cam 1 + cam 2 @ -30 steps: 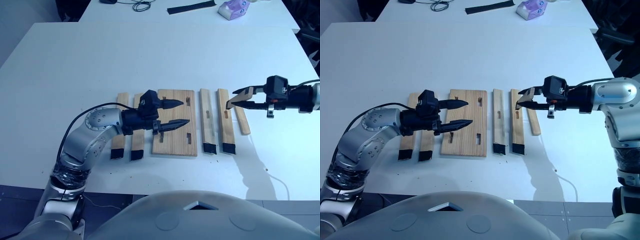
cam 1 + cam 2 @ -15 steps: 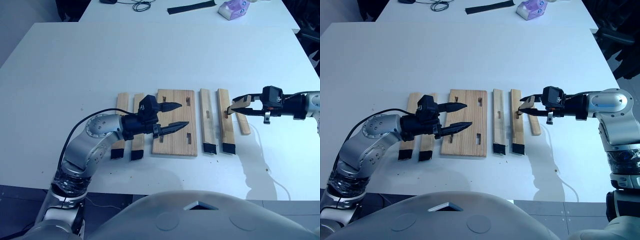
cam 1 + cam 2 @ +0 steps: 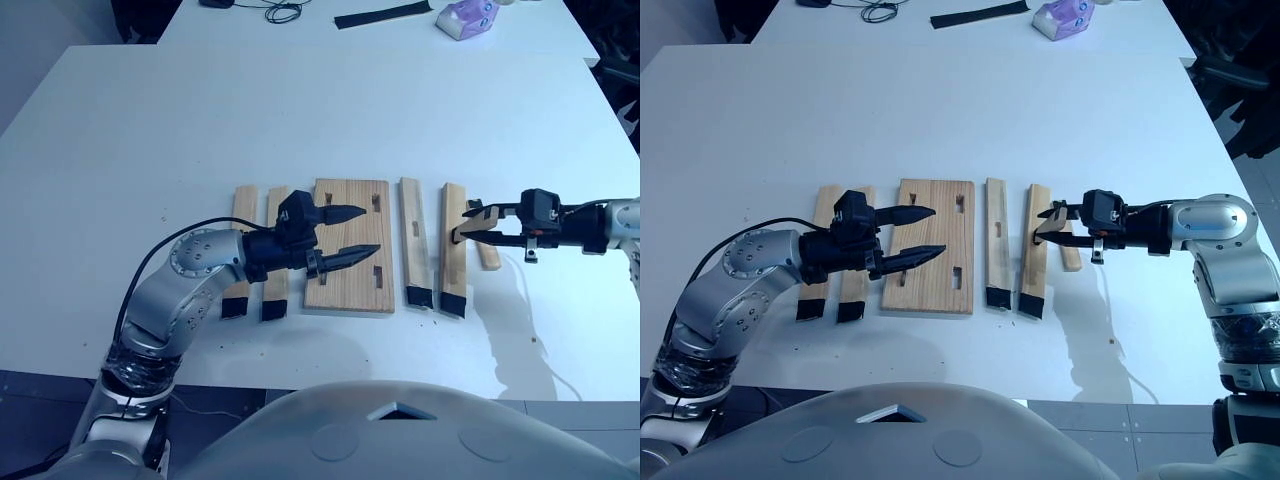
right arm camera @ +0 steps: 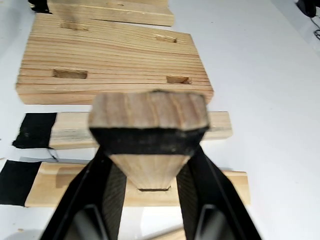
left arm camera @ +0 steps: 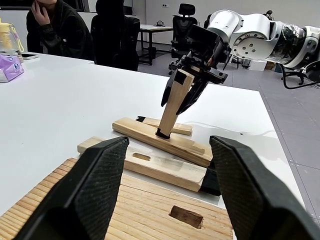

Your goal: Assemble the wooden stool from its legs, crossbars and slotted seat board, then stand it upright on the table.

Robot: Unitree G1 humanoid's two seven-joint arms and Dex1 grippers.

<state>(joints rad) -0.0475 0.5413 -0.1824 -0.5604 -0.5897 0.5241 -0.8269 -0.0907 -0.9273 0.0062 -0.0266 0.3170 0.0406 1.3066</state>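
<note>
Head cameras: at centre frame the slotted seat board (image 3: 345, 270) lies flat on the white tabletop (image 3: 300, 120), with legs on either side. The left end effector (image 3: 370, 230) hovers released over it. Right of centre, the right end effector (image 3: 462, 224) is clenched on a crossbar (image 3: 466, 213) above a leg (image 3: 452, 275).

Left wrist: the crossbar stands tilted, its lower end in the leg's slot.

Right wrist: fingers (image 4: 114, 185) clamp the crossbar above that slot.
</note>
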